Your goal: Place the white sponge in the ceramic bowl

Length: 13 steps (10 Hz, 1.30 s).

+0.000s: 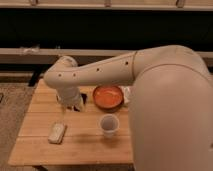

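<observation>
The white sponge [57, 132] lies flat on the front left of the wooden table [45, 155]. The orange-red ceramic bowl [108, 97] stands near the table's middle back, with nothing in it that I can see. My gripper [75, 106] hangs from the white arm over the table, left of the bowl and up and to the right of the sponge, apart from both. Nothing shows in it.
A pale translucent cup [109, 125] stands in front of the bowl. A dark object [83, 98] sits between the gripper and the bowl. My bulky white arm [165, 110] covers the table's right side. A dark bench runs behind the table.
</observation>
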Each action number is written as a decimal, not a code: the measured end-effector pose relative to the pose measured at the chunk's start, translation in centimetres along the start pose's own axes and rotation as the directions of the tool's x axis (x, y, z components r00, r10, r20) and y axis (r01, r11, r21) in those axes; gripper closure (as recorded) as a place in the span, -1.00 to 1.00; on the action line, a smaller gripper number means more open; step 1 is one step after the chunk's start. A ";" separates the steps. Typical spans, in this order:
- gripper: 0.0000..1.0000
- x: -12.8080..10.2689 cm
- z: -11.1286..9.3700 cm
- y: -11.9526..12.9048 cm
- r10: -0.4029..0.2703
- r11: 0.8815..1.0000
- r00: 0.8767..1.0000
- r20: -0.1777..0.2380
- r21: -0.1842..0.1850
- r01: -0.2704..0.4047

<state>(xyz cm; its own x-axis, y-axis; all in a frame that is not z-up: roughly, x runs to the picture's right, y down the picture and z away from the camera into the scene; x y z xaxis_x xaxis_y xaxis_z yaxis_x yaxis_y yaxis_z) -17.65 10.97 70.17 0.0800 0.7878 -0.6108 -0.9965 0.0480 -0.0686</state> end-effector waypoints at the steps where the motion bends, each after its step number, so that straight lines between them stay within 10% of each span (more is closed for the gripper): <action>1: -0.30 0.7 0.4 3.0 -0.019 1.000 1.000 0.009 0.000 0.019; 6: -0.30 2.5 4.0 9.6 -0.075 0.997 0.997 -0.007 0.001 0.075; 13: -0.30 3.6 10.9 12.9 -0.130 0.991 0.989 -0.073 -0.006 0.130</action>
<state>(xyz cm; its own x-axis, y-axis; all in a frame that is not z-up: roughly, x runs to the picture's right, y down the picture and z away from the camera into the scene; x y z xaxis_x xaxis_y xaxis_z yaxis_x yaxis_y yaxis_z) -30.47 21.14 75.70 0.2107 0.7282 -0.6522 -0.9774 0.1467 -0.1520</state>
